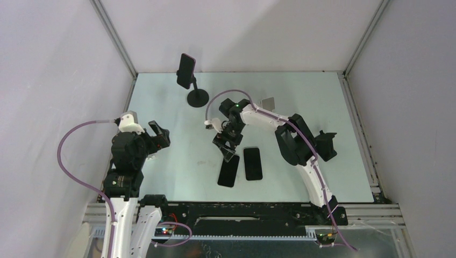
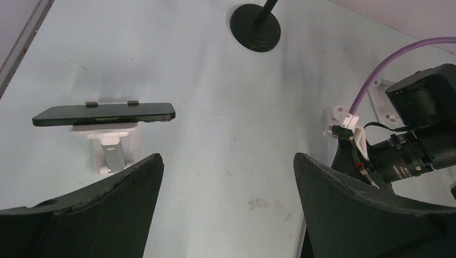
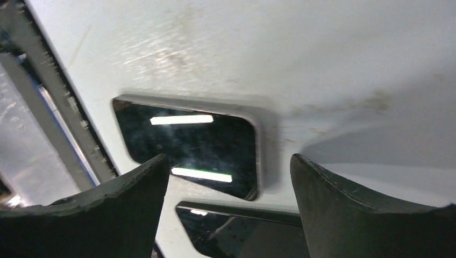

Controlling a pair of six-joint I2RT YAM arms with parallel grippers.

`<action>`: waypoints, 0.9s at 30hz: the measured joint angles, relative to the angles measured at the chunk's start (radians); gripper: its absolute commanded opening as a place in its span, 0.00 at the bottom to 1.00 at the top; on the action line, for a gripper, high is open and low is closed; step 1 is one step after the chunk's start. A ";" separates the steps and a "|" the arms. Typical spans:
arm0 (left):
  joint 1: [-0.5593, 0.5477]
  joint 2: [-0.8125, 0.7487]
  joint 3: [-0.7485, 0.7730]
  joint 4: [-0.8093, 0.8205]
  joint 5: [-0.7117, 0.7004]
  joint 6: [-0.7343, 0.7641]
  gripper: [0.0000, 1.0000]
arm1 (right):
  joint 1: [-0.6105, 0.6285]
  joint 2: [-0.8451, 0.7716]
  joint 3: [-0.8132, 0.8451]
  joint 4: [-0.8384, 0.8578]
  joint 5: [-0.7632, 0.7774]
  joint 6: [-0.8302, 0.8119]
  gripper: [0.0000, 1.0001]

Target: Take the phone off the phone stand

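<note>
Hovering open — nothing gripped — the right claw (image 1: 230,152) sits just over a flat-lying phone (image 1: 228,173)

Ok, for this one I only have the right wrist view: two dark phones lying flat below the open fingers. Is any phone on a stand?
Observer: Yes. The top view shows a phone held up on the black stand at the back of the table.
Operator: Where is the left arm?
Observer: The left gripper is open and empty, near the table's left side, apart from that stand.
Operator: Anything else on a stand?
Observer: The left wrist view shows a second phone lying level across a small white stand.
</note>
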 measured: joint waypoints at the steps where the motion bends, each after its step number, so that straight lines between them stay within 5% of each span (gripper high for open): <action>1: 0.000 0.000 0.000 0.000 0.000 0.000 0.98 | -0.002 -0.005 0.000 0.007 0.029 0.007 0.87; 9: 0.000 0.000 0.000 0.000 0.000 0.000 0.98 | -0.014 -0.118 -0.021 0.100 0.386 0.110 0.90; 16: 0.000 0.005 0.000 0.000 -0.004 0.000 0.98 | -0.011 -0.389 -0.119 0.284 0.637 0.304 0.98; 27: 0.000 0.004 0.000 -0.017 -0.095 -0.013 0.98 | -0.002 -0.561 -0.361 0.522 0.515 0.613 0.99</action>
